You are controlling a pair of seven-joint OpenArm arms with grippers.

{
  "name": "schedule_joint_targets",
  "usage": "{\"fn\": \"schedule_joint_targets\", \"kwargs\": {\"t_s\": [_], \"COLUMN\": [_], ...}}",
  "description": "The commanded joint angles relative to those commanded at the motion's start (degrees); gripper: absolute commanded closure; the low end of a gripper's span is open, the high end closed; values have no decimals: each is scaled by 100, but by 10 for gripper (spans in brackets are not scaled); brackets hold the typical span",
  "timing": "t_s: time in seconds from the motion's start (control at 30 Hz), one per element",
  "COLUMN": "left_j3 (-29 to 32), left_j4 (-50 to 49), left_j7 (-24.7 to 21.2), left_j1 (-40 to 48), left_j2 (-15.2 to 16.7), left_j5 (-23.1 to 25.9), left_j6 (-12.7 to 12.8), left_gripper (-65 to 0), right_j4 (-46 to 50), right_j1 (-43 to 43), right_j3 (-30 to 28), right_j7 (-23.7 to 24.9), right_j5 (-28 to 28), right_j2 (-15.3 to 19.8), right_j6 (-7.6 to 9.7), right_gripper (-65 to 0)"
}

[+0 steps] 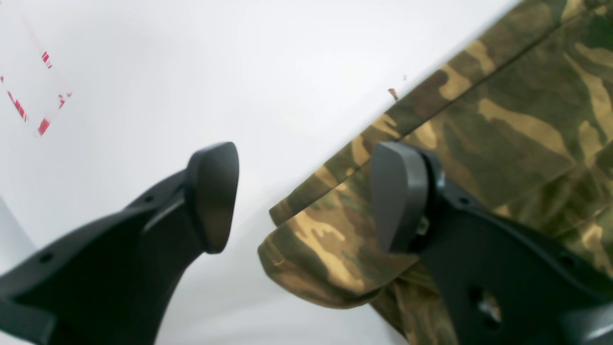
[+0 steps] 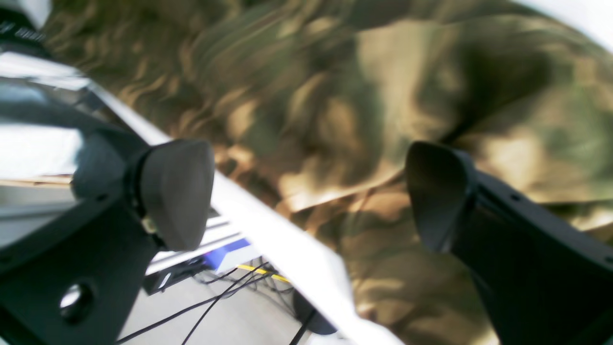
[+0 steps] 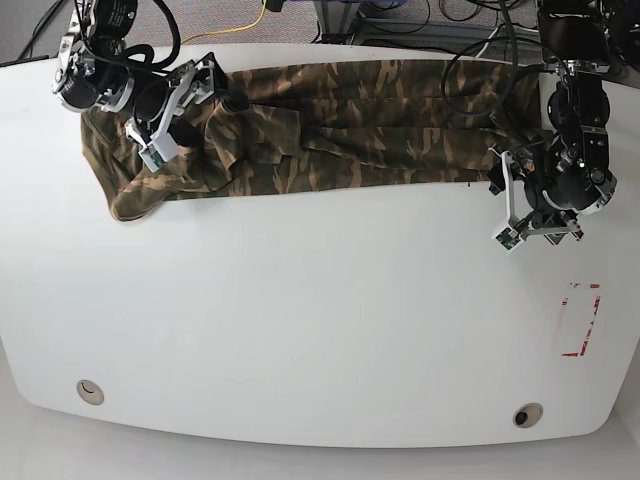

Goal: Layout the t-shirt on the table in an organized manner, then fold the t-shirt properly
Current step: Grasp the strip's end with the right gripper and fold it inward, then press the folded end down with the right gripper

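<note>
The camouflage t-shirt (image 3: pixel 330 125) lies stretched in a long, wrinkled band across the far part of the white table (image 3: pixel 320 330). My left gripper (image 3: pixel 498 200) hovers open at the band's right near corner. In the left wrist view, this gripper (image 1: pixel 306 196) has one finger over the t-shirt's folded hem corner (image 1: pixel 330 249) and the other over bare table (image 1: pixel 143 72). My right gripper (image 3: pixel 190 110) is open above the bunched left end. The right wrist view shows this gripper (image 2: pixel 306 191) with blurred t-shirt cloth (image 2: pixel 335 120) below and nothing between its fingers.
The table's far edge (image 2: pixel 268 239) runs right under the right gripper, with cables on the floor (image 2: pixel 215 302) beyond it. A red-marked rectangle (image 3: pixel 582 320) sits at the near right. Two grommet holes (image 3: pixel 89 390) (image 3: pixel 527 414) lie by the front edge.
</note>
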Motion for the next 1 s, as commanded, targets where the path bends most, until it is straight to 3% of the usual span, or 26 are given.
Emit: {"fn": "schedule_joint_targets", "kwargs": {"t_s": [0.37,0.53,0.8,1.0], "left_j3": [0,0,0,0], "left_j4": [0,0,0,0], "left_j7": [0,0,0,0], "left_j1": [0,0,-9,-18], "left_j2": [9,9,9,9], "left_j5": [0,0,0,18], "left_j6": [0,0,0,0], "left_gripper": [-403,-403,-403,-403], "right_j4": [-53,-246,-281,-281], "right_j1": [53,44,-193,-343], "right_j3": [-484,-677,-1187,-1275], "right_j7": [26,26,132,0], "right_j5": [-70,-554,-782,-774], "right_j2": [-141,-360,-334,-26], "right_j6": [0,0,0,0], "right_gripper": [-591,-587,-406,-365]}}
